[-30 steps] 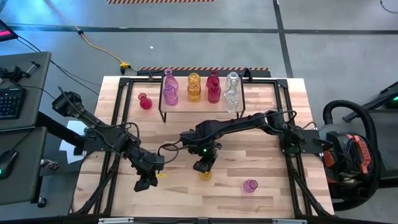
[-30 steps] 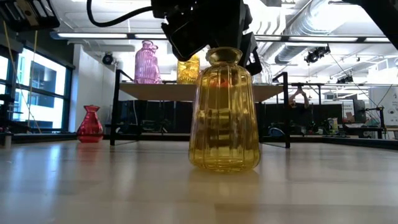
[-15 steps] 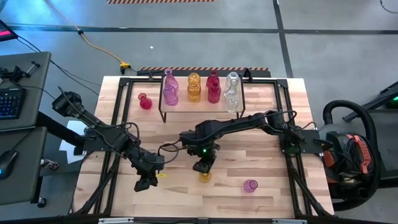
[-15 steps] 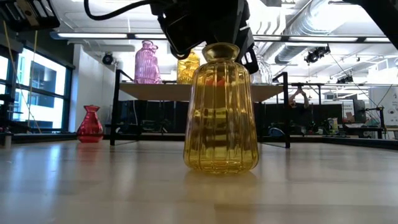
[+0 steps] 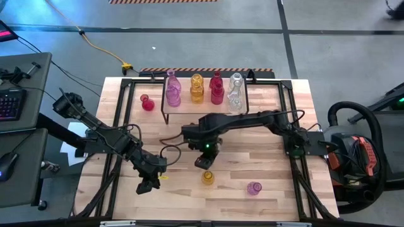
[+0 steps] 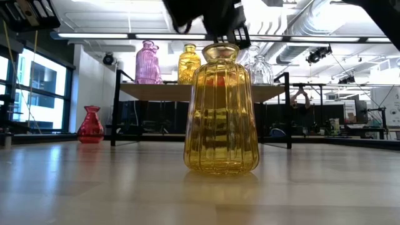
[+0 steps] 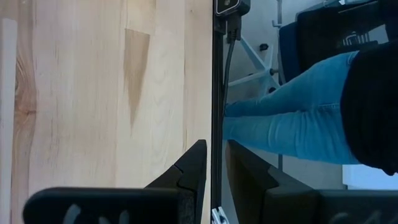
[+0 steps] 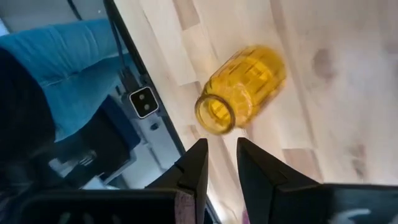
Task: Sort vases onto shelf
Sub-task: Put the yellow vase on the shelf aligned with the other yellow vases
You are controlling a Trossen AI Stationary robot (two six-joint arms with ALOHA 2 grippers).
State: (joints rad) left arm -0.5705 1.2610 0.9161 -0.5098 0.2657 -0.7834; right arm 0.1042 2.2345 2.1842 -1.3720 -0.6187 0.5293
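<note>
A yellow ribbed vase stands upright on its base on the tabletop, near the front. My right gripper hovers just above and behind the vase's mouth, its fingers a narrow gap apart with nothing between them. A pink vase stands to the right of the yellow one. A red vase stands left of the shelf. On the shelf stand pink, yellow, red and clear vases. My left gripper waits shut at the front left.
A black metal frame runs along the table's edges. A person in blue jeans sits just beyond the table's near edge. Bare wood lies between the shelf and the yellow vase.
My right gripper has risen from the yellow vase's neck and drawn back toward the shelf, its finger gap unchanged. The vase has slid slightly toward the near edge and stays upright on the table.
</note>
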